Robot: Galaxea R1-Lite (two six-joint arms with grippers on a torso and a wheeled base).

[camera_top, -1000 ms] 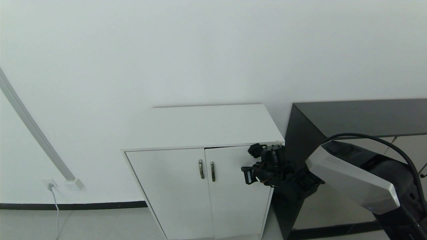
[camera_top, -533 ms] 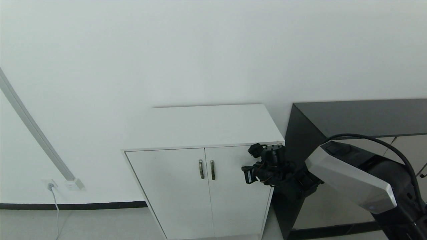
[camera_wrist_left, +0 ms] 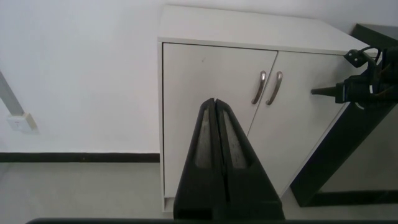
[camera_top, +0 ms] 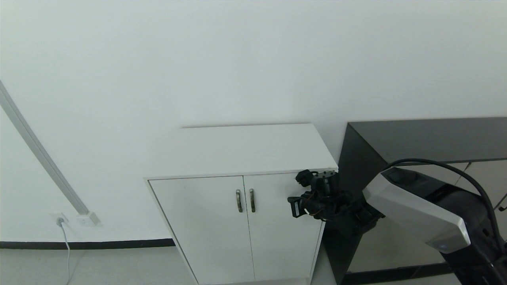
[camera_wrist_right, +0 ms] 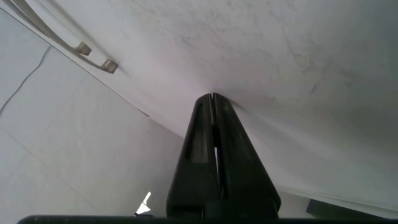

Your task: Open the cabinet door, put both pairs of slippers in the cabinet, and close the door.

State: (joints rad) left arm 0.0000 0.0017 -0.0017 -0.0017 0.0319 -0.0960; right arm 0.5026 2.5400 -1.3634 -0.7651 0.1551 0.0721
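The white cabinet (camera_top: 241, 150) stands against the wall with both doors flush and shut. Its two metal handles (camera_top: 238, 200) (camera_top: 252, 200) sit side by side at the middle seam. My right gripper (camera_top: 295, 208) is shut, its tips against the right door (camera_top: 277, 237) near the hinge side. In the right wrist view the closed fingertips (camera_wrist_right: 212, 98) touch the white door panel (camera_wrist_right: 280, 56). My left gripper (camera_wrist_left: 215, 101) is shut on nothing and hangs well in front of the cabinet (camera_wrist_left: 211, 93), level with the left door. The left wrist view also catches the right gripper (camera_wrist_left: 317, 92) at the right door.
A black cabinet (camera_top: 416, 138) stands directly right of the white one. A wall socket (camera_top: 59, 219) with a cable and a slanted conduit (camera_top: 39, 154) are at the left. Bare floor (camera_top: 99, 265) lies left of the cabinet.
The thin dark gap along the top of the right door has closed; the door now sits flush. The right arm has barely shifted.
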